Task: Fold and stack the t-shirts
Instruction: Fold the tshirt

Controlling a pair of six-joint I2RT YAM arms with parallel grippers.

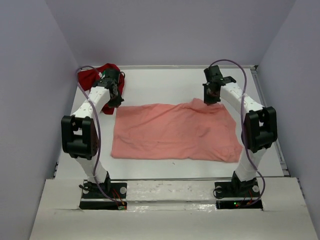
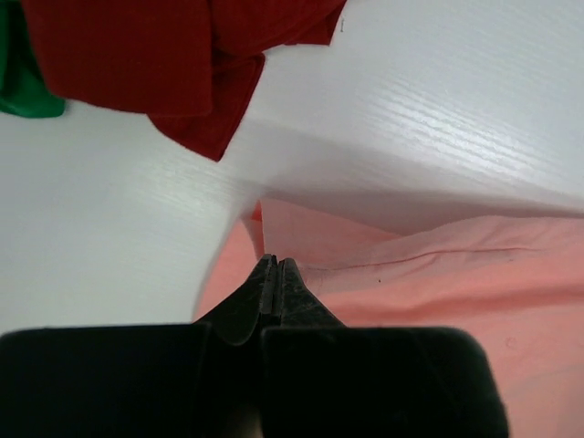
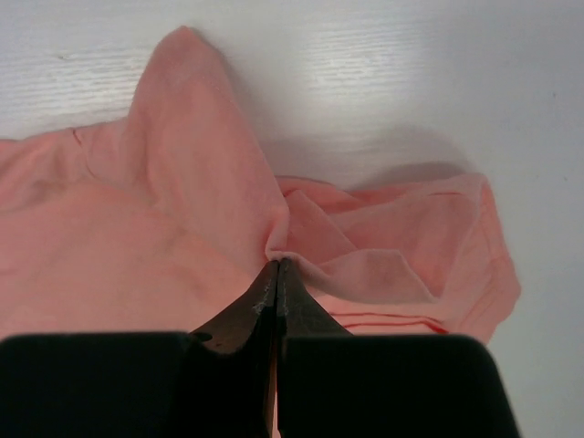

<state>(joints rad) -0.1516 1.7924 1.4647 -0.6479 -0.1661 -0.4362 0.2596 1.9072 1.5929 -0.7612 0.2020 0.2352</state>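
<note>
A salmon-pink t-shirt (image 1: 175, 132) on the bench (image 1: 165, 82) is pinched by the closed right fingers (image 3: 263, 303), with the left fingers (image 2: 259, 294) pressed together over its corner.

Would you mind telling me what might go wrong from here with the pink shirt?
1. The right gripper pinches only a small bunch of the salmon-pink t-shirt, so it may slip or fold crooked.
2. The left gripper is shut at the shirt's very corner; its hold looks doubtful.
3. The dark red t-shirt lies close and could get dragged.
</note>
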